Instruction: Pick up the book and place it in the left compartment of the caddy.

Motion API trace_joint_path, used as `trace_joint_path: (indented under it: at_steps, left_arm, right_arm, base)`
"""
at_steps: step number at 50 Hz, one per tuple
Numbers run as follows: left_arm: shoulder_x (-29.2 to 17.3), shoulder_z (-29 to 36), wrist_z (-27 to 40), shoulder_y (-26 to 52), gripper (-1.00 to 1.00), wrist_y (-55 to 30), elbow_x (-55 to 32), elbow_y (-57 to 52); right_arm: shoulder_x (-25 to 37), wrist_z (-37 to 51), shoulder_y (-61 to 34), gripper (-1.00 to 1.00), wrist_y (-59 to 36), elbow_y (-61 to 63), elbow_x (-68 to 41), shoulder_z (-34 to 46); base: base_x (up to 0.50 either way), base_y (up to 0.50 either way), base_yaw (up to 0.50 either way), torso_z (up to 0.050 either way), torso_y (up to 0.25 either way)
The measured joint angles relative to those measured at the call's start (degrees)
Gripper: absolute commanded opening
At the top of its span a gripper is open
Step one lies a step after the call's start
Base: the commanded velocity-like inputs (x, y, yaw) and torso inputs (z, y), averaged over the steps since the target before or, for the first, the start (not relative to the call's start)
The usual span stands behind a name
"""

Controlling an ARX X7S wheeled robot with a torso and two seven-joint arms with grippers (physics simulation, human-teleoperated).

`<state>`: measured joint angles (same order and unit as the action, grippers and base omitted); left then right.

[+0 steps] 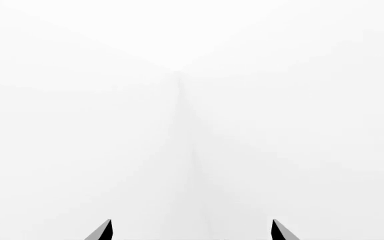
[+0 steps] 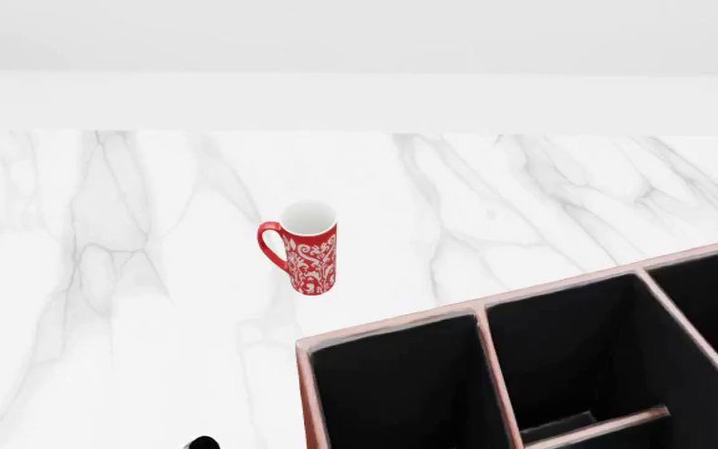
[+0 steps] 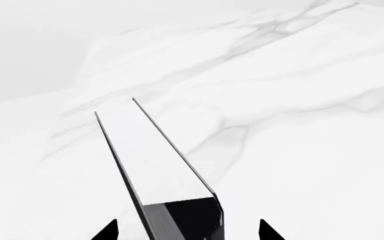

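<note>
Book (image 3: 165, 170) between right gripper (image 3: 188, 231) tips; grip contact unclear. Left gripper (image 1: 190, 231) spread, empty. Mug (image 2: 306, 248) beside caddy (image 2: 391, 327).

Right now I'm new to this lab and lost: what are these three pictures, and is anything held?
This is a simulated wheeled robot with two arms. One picture looks down from its head: a marble table, a red mug and a reddish-brown caddy with black-lined bays. The other two come from cameras beside each arm's tool. The left tool is open, facing plain white. The right tool is open around the black book, with gaps on both sides, so nothing is gripped yet.
</note>
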<state>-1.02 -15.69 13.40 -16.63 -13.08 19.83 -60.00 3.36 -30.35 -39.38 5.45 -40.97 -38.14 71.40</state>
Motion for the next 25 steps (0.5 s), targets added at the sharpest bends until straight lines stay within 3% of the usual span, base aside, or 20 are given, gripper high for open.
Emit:
trace_joint_path:
  at_steps: [6, 7, 25]
  left_arm:
    - [0.0, 0.3, -0.3, 0.5, 1.00, -0.7, 0.6, 0.0]
    - [0.0, 0.4, -0.3, 0.6, 1.00, -0.8, 0.7, 0.0]
    - [0.0, 1.4, -0.7, 1.5, 1.00, -1.9, 1.7, 0.0]
  right_arm:
    - [-1.0, -0.8, -1.0, 1.00, 1.1, -2.5, -2.9, 3.1]
    - [-1.1, -1.0, -1.1, -1.00, 1.2, -2.8, -3.4, 3.6]
    - [-0.5, 0.2, -2.6, -1.00, 3.1, -3.7, -9.7, 9.1]
  base:
    - [0.00, 0.00, 0.00, 0.000, 0.000]
    - [0.00, 0.00, 0.00, 0.000, 0.000]
    - [0.00, 0.00, 0.00, 0.000, 0.000]
